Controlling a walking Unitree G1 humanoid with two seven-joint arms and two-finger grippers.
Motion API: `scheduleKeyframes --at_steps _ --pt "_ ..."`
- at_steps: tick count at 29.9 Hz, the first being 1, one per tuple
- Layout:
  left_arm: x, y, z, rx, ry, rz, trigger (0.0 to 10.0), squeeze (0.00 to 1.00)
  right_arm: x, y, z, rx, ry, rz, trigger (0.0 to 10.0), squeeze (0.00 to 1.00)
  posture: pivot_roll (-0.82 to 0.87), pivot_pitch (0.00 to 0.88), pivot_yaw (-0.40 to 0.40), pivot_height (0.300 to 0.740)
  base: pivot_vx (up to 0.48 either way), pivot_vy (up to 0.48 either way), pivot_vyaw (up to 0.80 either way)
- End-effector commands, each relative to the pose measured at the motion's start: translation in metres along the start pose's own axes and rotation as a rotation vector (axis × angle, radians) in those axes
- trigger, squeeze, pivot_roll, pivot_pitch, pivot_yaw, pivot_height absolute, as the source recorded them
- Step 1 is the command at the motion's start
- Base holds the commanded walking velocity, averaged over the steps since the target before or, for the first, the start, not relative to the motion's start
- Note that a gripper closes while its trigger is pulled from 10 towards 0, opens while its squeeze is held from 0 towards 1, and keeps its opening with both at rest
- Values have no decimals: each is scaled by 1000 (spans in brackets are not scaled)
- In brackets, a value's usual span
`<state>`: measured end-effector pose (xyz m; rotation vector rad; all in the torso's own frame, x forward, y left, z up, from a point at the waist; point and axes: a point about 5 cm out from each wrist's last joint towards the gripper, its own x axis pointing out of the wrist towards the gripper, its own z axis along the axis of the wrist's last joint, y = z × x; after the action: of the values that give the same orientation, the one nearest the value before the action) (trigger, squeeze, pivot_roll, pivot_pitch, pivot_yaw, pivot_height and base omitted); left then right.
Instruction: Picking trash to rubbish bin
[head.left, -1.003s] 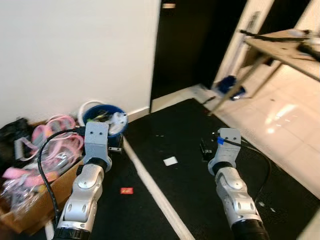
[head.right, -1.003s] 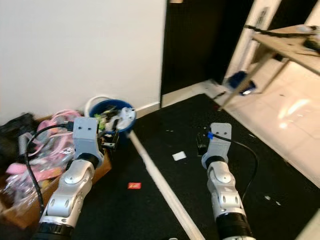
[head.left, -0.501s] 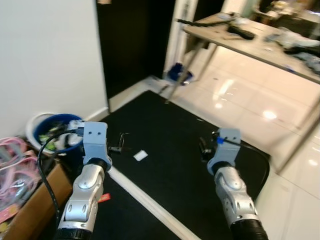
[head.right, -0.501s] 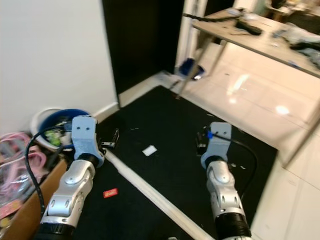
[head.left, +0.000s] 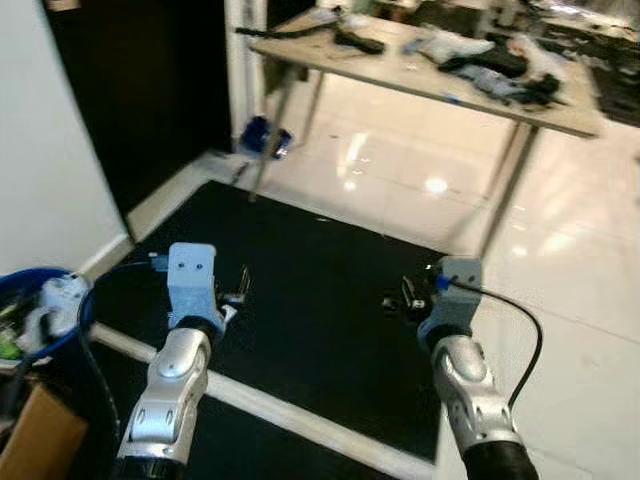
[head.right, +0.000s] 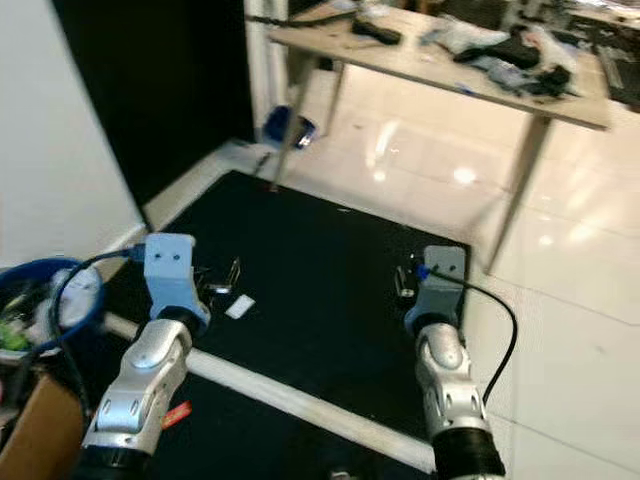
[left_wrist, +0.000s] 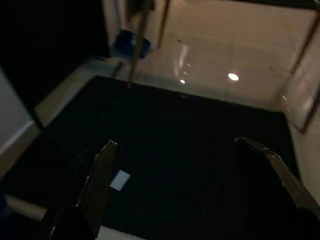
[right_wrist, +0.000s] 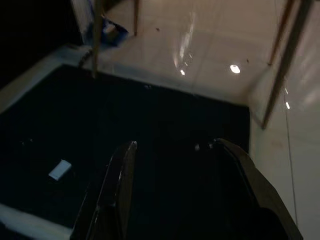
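Right eye view: small white scrap (head.right: 239, 307) on black mat (head.right: 330, 300), just beside left pincer (head.right: 222, 277), far from right pincer (head.right: 403, 282). Both pincers open, empty.

Mat (head.right: 330, 270) on floor; paper scrap (head.right: 239, 307) near its left edge; bin (head.right: 40, 300) to the left; table (head.right: 440, 60) behind.

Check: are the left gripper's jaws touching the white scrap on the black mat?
Apart. Left wrist view: white scrap lies on the mat beyond the open left gripper.
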<state>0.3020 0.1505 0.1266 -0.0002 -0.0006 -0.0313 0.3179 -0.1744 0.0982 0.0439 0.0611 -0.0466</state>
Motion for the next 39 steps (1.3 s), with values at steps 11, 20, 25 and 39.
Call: scheduleKeyframes --at_steps 11,20,25,39 --pt "-1 0 -2 1 13 -20 10000 0 -2 -1 -2 -4 9 -16 10000 0 18 146 -14 740 0 0 -505" --pt "0 -2 0 7 -1 -38 10000 0 -2 -2 -1 -18 7 -18 10000 0 17 146 -14 740 0 0 0" --pt "0 -3 0 10 -5 -42 10000 0 -2 -2 -1 -16 8 -19 10000 0 17 145 -14 740 0 0 0" --pt "0 -5 2 9 -19 -52 10000 0 -1 -4 0 -19 5 -22 10000 0 15 145 -20 740 185 0 0"
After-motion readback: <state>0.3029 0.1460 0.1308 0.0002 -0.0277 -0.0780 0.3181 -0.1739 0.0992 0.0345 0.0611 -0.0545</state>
